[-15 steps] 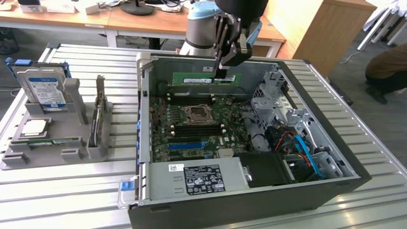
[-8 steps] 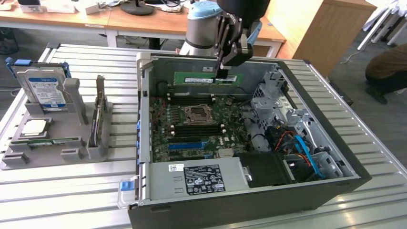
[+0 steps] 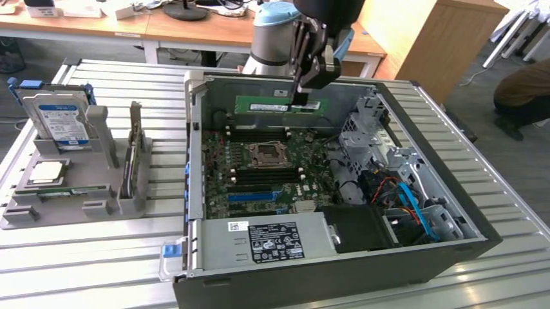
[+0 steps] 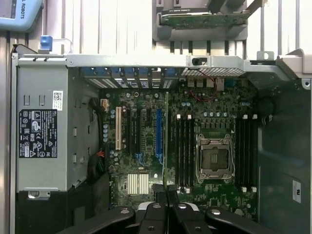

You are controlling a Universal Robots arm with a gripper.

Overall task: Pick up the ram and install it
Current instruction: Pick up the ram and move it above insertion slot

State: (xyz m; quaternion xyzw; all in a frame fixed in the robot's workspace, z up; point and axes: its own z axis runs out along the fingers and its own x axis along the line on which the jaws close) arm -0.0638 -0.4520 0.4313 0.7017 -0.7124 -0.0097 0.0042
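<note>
Two fingers (image 4: 159, 195) clamp nearly together on the ram (image 3: 273, 104), holding it above the computer case (image 3: 344, 283).

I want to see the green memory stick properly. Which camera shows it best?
The exterior view: the slim green ram stick shows its long flat side, held by the gripper above the open black computer case. The wrist view shows it edge-on, just a thin line.

Table: a grey metal table (image 3: 94, 257) with long ridges is filling the middle.
Desks: wooden desks (image 3: 86, 27) are standing behind it.
Cabinet: a light wooden cabinet (image 3: 429, 38) is standing at the exterior view's right.
Floor: a grey floor (image 3: 524, 161) is showing beside the table.
</note>
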